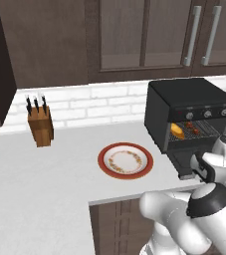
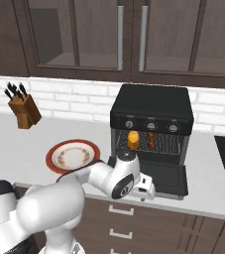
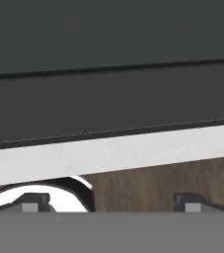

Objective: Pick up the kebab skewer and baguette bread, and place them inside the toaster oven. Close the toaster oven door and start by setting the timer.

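- Closest to the hand camera, two dark fingers [image 3: 111, 201] rise at the bottom edge well apart with nothing between them, so they stand open
- Just beyond the fingers lies the dark upper face of the toaster oven door [image 3: 108, 99], with the pale edge of the tabletop [image 3: 108, 153] below it and brown cabinet wood under that
- From the right base camera the hand sits at the front edge of the lowered toaster oven door [image 2: 161, 179], above the front edge of the tabletop; whether it touches the door cannot be told
- Above and behind the fingers the toaster oven [image 2: 151, 106] stands open, black and boxy, with round knobs in a row; no readable writing or brand shows on it
- On the wire rack inside, the baguette bread [image 2: 133, 139] lies to the left, its long axis running front to back into the oven
- Beside it to the right, slightly apart, the kebab skewer [image 2: 151, 140] also points into the oven
- Left of the fingers on the tabletop sits a red-rimmed plate [image 1: 125, 160], and farther left a knife block [image 1: 40, 126] near the white brick wall
- Only the left base camera shows the door's pale handle end, beside the arm
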